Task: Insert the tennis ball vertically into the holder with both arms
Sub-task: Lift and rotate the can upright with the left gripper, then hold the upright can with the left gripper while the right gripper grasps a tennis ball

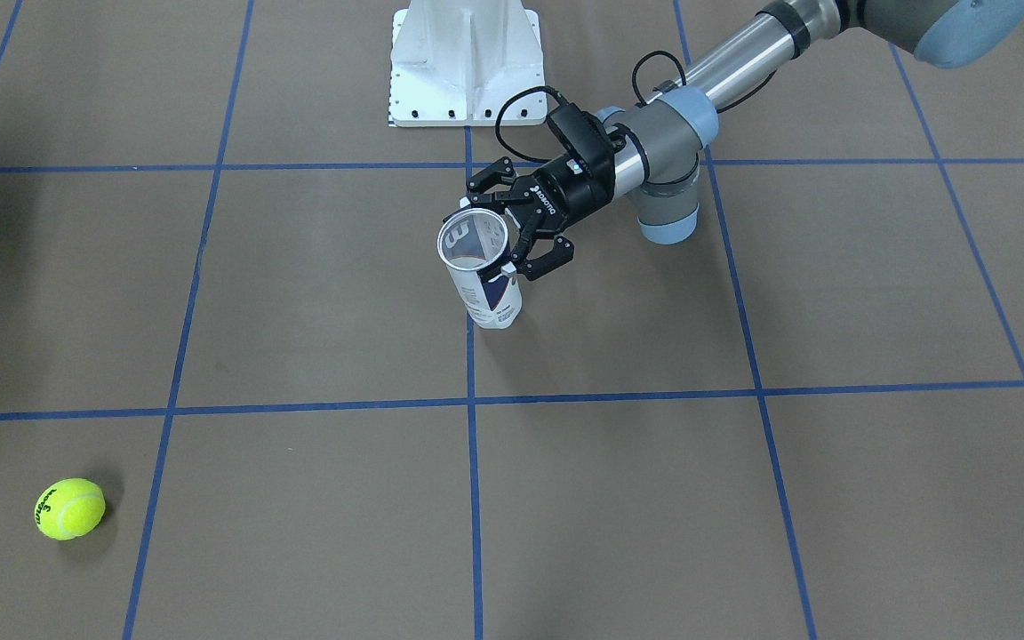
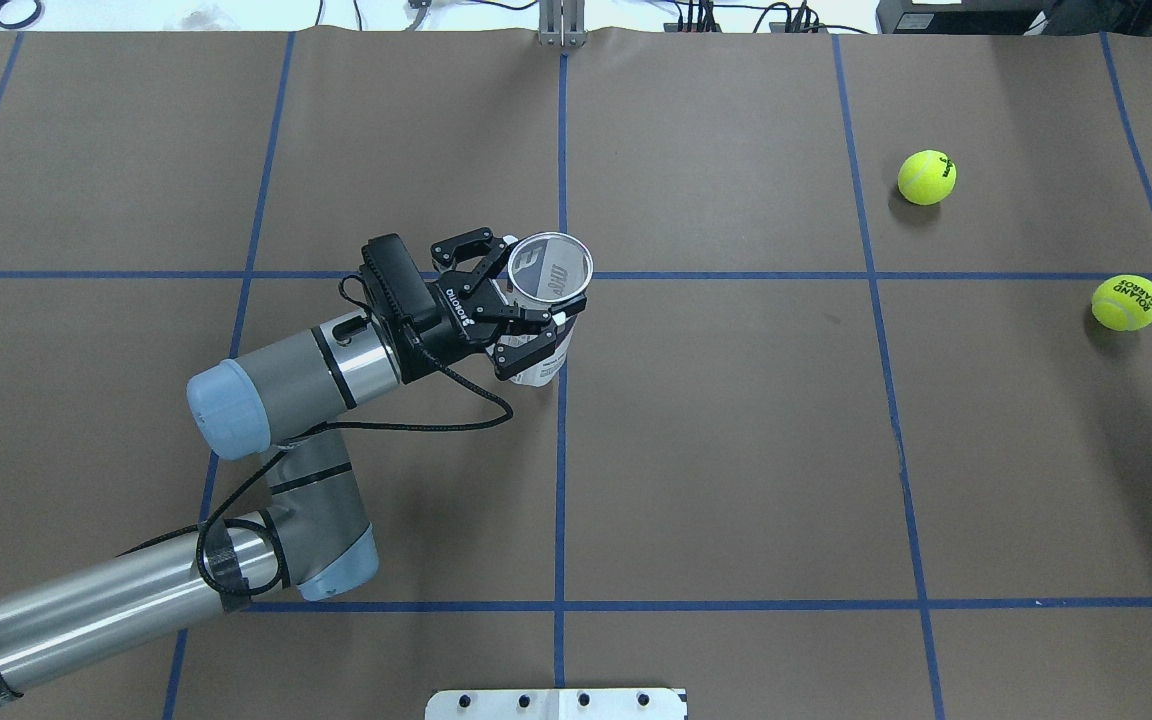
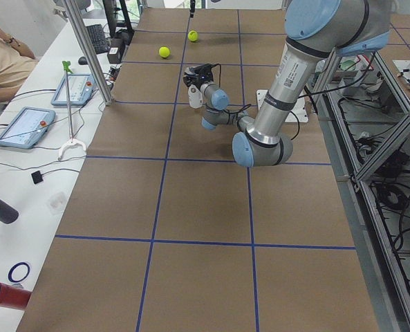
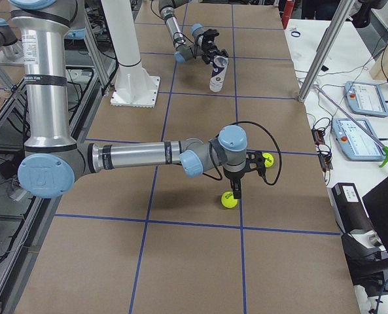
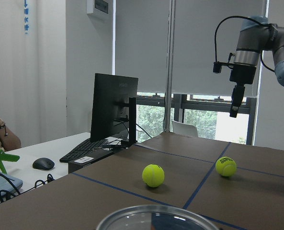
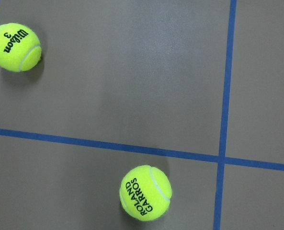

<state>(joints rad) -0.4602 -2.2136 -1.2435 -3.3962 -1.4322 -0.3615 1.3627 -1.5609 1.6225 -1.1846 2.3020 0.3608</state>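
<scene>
The holder [image 1: 492, 302], a clear can with a white and navy label, is held mouth up above the table's middle; it also shows in the overhead view [image 2: 550, 270]. My left gripper [image 1: 505, 233] [image 2: 526, 300] is shut on its upper part from the side. The can's silver rim [image 5: 156, 218] fills the bottom of the left wrist view. A Roland Garros tennis ball [image 2: 1126, 302] [image 6: 145, 192] [image 4: 229, 201] lies on the table. My right gripper [image 4: 233, 191] [image 5: 234, 101] points down above it, empty. I cannot tell whether it is open or shut.
A second tennis ball, marked Wilson [image 2: 926, 177] [image 1: 69, 508] [image 6: 15, 47], lies farther from the robot. The white pedestal base [image 1: 463, 62] stands at the robot's side of the table. Operator desks with tablets and a monitor [image 5: 114, 108] line the far side.
</scene>
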